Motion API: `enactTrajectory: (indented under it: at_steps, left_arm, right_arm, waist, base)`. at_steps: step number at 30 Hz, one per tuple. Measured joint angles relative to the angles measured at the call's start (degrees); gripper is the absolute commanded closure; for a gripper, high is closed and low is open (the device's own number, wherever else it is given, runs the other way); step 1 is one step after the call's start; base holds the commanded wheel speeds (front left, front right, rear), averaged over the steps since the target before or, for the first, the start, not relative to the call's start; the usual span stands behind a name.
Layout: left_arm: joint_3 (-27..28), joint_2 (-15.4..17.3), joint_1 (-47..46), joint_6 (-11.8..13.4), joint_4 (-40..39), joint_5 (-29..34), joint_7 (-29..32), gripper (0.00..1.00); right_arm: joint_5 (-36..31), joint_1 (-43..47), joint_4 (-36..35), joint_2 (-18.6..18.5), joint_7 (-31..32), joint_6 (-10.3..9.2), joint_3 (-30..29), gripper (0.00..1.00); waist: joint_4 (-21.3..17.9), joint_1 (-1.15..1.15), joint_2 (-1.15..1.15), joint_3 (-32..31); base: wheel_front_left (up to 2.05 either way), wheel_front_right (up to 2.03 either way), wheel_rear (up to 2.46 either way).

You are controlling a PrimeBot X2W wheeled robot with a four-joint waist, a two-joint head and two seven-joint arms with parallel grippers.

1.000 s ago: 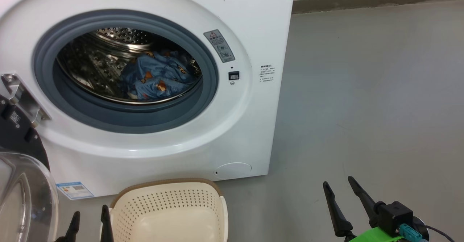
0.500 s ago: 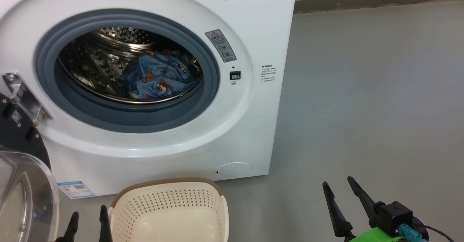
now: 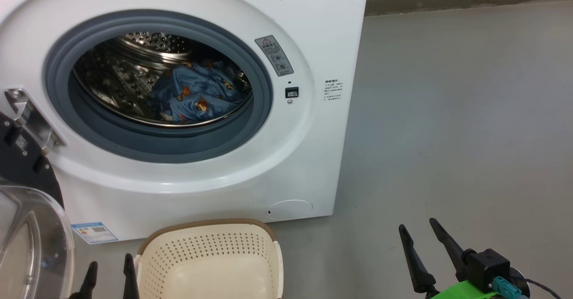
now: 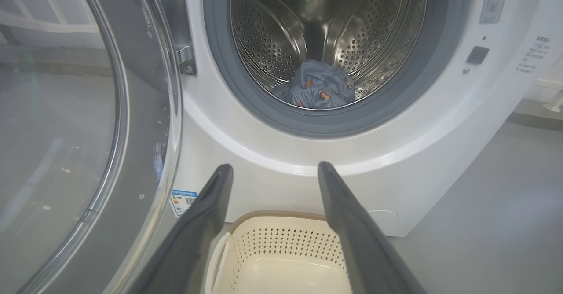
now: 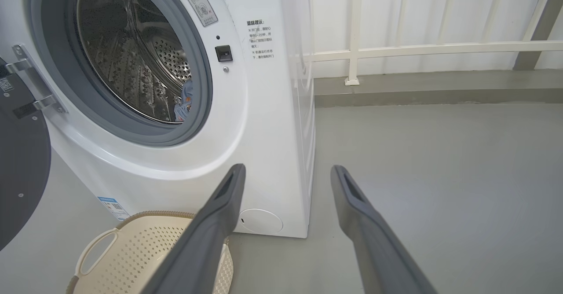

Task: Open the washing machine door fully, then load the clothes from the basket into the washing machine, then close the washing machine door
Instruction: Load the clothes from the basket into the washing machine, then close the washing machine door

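Blue bear-print clothes [image 3: 197, 95] lie inside the washing machine [image 3: 313, 30], basket [image 3: 206, 245] in front.

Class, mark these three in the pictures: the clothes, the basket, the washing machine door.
the clothes [image 3: 197, 95], head view, middle of the blue bear-print fabric.
the basket [image 3: 210, 249], head view, perforated back wall.
the washing machine door [image 5: 20, 175], right wrist view, dark inner face.
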Motion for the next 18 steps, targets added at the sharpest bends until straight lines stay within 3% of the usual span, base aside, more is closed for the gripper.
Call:
enactTrajectory:
  at_steps: [18]
  left_arm:
    - [-0.7,0.0,0.9,0.0,0.0,0.3,0.0,0.00]
  right_arm:
    - [-1.0,-0.2,0.9,0.0,0.0,0.00,-0.3,0.00]
  waist:
    - [0.8,0.00,0.00,0.0]
  base:
    - [0.00,0.00,0.00]
